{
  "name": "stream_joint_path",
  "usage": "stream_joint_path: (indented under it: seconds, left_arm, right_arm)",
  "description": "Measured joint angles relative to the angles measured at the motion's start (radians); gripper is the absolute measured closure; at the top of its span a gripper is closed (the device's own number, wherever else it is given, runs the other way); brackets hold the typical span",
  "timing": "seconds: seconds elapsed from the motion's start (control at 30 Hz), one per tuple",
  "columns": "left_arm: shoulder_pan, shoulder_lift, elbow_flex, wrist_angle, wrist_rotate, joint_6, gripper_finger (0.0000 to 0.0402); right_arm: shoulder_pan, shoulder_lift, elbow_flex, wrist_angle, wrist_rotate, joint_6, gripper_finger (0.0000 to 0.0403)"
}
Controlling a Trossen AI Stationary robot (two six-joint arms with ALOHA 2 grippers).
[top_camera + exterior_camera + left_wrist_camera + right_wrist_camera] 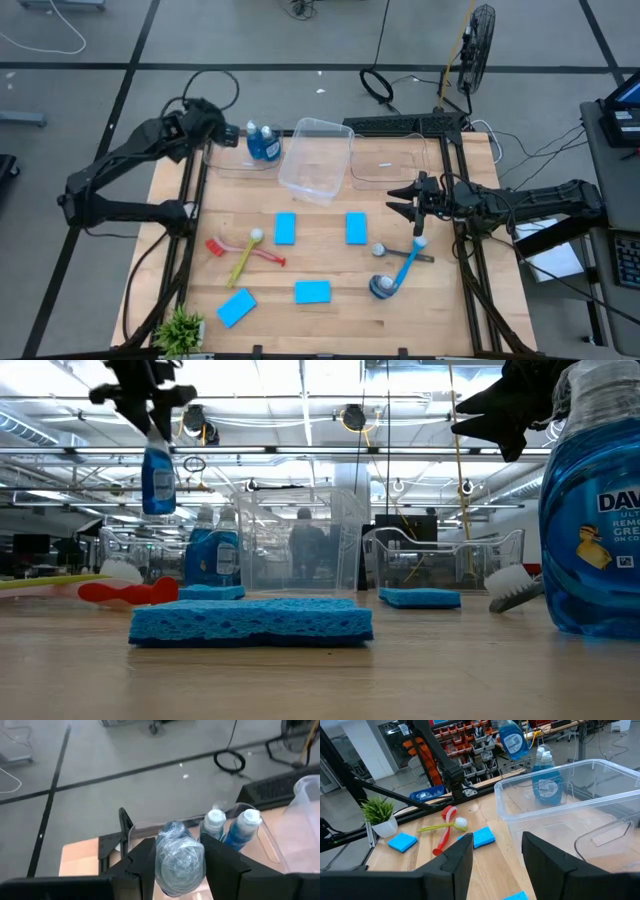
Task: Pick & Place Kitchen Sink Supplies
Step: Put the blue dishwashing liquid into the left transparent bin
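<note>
Tabletop at sorting: four flat bright-blue rectangular sponges (285,228), four long-handled brushes, red (246,249), yellow-green (243,259), blue and dark, and four small blue soap bottles. Left gripper (228,134), at 11 o'clock, pinches one bottle (158,478) aloft; two bottles (264,143) stand in the clear plastic bin (232,164) below; one (381,287) stands at 5 o'clock. Right gripper (404,199), at 3 o'clock, spread, empty.

Table (330,320): pale wood, matt, visible grain. Bins (318,160): clear glossy plastic. Sponges (250,622): blue, porous, rough. Soap bottle (590,520): glossy translucent blue plastic. Gripper fingers (457,857): matt black.
</note>
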Motion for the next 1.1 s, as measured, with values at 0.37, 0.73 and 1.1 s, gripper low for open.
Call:
stream_joint_path:
  seconds: [0.37, 0.73, 1.1]
  left_arm:
    - [0.278, 0.128, 0.000, 0.118, 0.272, 0.188, 0.0265]
    - [0.366, 0.245, 0.000, 0.184, 0.425, 0.263, 0.0265]
    - [0.367, 0.325, 0.000, 0.196, 0.444, 0.290, 0.0265]
  right_arm:
    - [0.000, 0.000, 0.000, 0.000, 0.000, 0.052, 0.0248]
    - [0.000, 0.000, 0.000, -0.001, 0.000, 0.052, 0.0248]
    - [0.000, 0.000, 0.000, -0.001, 0.000, 0.052, 0.0248]
